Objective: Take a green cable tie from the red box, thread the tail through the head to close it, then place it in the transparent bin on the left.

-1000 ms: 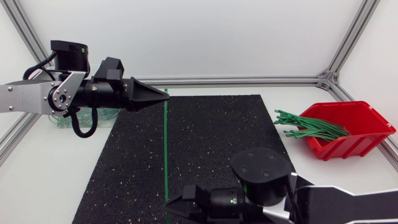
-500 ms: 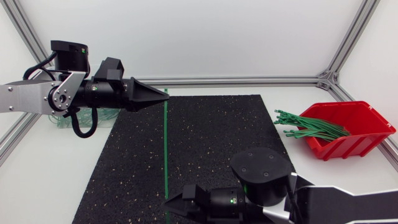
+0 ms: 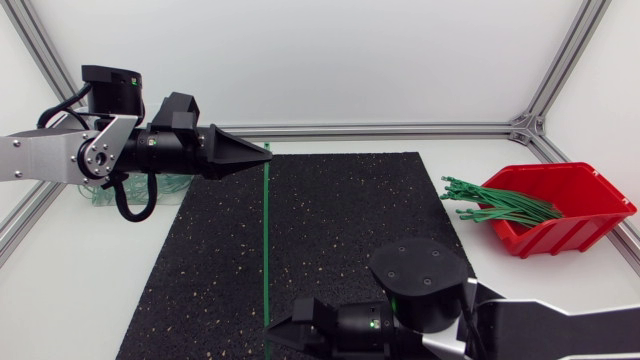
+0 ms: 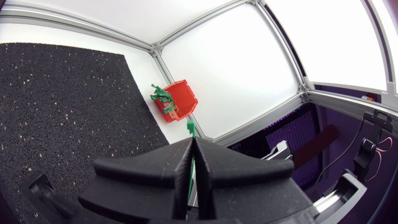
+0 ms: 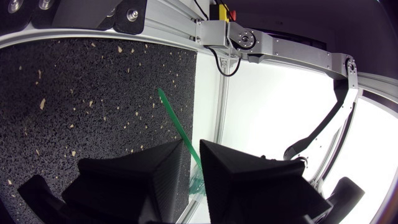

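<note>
the broad black wedge fingers [image 4: 163, 171] of the left gripper [image 4: 193, 143] were seen pressed together on a thin green plastic cable tie [image 3: 267, 240], a sliver of which showed in the seam between them, with a short green stub poking out past the tips. the matching fingers [image 5: 149, 168] of the right gripper [image 5: 191, 146] were closed on the same strip from both sides, and the strip ran on ahead of them over the black speckled rubber mat [image 3: 340, 230].

in the head view the tie was held stretched straight between the two grippers. its long axis ran from the far side of the mat, at the left gripper's tips, to the near side, at the right gripper's tips. both grippers lay crosswise to that axis, pointing in opposite directions. which end carried the head could not be told.

the threading was judged not yet done: the tie was straight, its ends well apart, so the next move would have to bend it and bring tail to head.

the red plastic box [image 3: 570, 205] with its sheaf of spare green ties [image 3: 500, 205] stood well off to the right. the transparent bin [image 3: 100, 198] lay partly hidden behind the left arm, which was the nearer arm to it.
</note>
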Controlling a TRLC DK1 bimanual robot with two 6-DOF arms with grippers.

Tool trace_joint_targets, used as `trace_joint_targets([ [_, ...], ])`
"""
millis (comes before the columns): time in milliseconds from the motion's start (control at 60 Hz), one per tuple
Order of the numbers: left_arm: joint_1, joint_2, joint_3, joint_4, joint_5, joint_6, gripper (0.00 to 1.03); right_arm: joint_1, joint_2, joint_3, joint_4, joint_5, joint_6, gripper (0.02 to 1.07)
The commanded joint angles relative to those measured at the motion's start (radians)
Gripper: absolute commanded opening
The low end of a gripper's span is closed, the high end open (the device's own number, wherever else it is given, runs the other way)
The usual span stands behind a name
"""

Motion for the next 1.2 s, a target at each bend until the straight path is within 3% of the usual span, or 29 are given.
trace_joint_targets([
  [0,-0.007,-0.015,-0.017,-0.005,0.003,0.009,0.04,0.012,0.018,-0.007,0.009,0.005,-0.015,0.22],
  [450,-0.013,-0.024,-0.026,-0.005,0.001,0.010,0.04,0.024,0.041,-0.006,0.022,0.012,-0.016,0.20],
  [817,-0.014,-0.029,-0.038,-0.005,0.001,0.015,0.04,0.032,0.059,-0.003,0.038,0.021,-0.018,0.08],
  [850,-0.013,-0.030,-0.040,-0.006,0.001,0.018,0.04,0.032,0.059,-0.003,0.039,0.028,-0.016,0.10],
  [950,-0.011,-0.035,-0.041,-0.006,0.001,0.018,0.04,0.032,0.059,-0.003,0.039,0.036,-0.013,0.28],
  [1183,-0.013,-0.043,-0.043,-0.008,0.001,0.020,0.04,0.039,0.059,-0.004,0.039,0.042,-0.013,0.30],
])
